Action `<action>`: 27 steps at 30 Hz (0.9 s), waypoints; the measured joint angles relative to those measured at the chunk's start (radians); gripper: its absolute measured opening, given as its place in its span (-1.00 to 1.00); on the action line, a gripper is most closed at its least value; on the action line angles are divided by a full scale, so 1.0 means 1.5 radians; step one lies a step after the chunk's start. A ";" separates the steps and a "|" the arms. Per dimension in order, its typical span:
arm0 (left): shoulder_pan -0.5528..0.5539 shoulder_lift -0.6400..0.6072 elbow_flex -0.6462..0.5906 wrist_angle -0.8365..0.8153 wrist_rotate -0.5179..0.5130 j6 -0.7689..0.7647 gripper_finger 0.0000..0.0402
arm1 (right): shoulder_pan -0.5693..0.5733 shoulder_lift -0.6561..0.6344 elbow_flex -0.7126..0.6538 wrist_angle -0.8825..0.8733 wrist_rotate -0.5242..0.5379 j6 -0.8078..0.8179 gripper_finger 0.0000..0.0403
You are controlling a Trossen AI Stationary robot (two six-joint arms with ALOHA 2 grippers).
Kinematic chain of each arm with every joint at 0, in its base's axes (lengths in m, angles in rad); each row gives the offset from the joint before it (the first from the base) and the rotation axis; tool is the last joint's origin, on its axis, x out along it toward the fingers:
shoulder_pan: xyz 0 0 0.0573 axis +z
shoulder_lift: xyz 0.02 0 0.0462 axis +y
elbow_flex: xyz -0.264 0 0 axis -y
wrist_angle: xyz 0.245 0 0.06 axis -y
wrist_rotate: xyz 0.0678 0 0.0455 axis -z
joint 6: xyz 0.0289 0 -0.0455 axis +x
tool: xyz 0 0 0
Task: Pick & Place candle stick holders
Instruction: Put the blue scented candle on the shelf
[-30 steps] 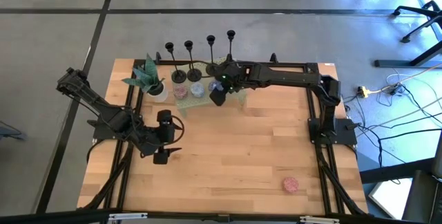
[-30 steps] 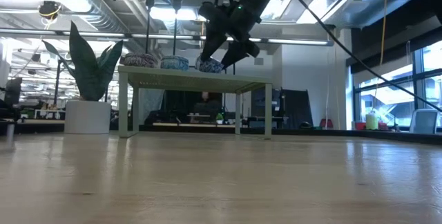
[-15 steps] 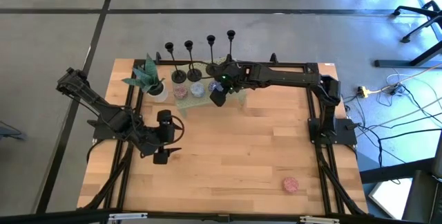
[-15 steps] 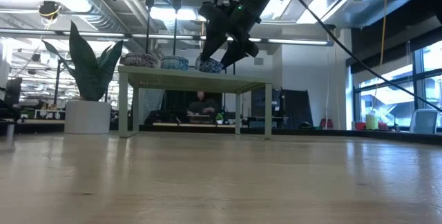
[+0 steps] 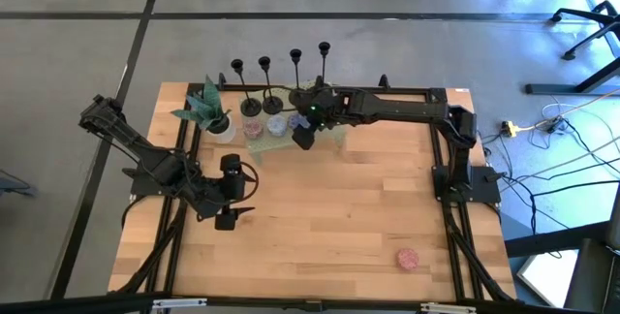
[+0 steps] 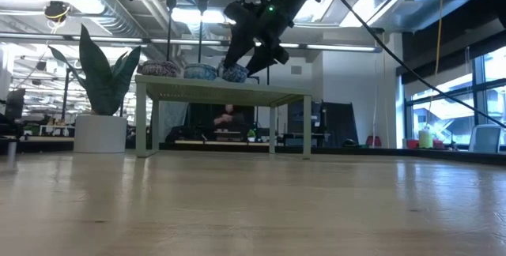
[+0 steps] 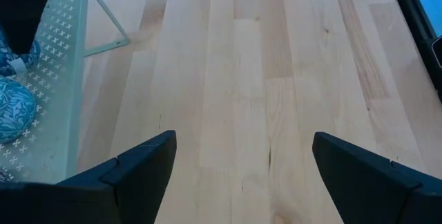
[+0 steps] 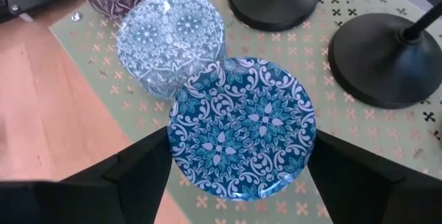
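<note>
Candlestick holders [image 5: 280, 79], four slim black metal stems on round bases, stood at the table's twelve o'clock edge; likely rigid, top-heavy, best gripped mid-stem. Left gripper [image 5: 226, 219] idled released at eight o'clock; right gripper [image 5: 302, 140] hovered spread around the dark blue patterned tin, beside them.

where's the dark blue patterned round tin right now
In the right wrist view the dark blue patterned round tin lies on the pale green perforated stand, between the right gripper's open jaws, beside a lighter blue patterned tin.
</note>
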 joint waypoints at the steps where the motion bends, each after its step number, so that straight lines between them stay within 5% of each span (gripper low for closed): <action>1: 0.000 0.000 0.000 0.000 0.000 0.000 0.68 | 0.000 0.000 0.000 0.001 0.000 0.000 0.57; 27: 0.000 0.000 0.000 -0.003 0.000 0.000 0.68 | 0.003 -0.001 0.000 0.010 -0.034 -0.018 0.57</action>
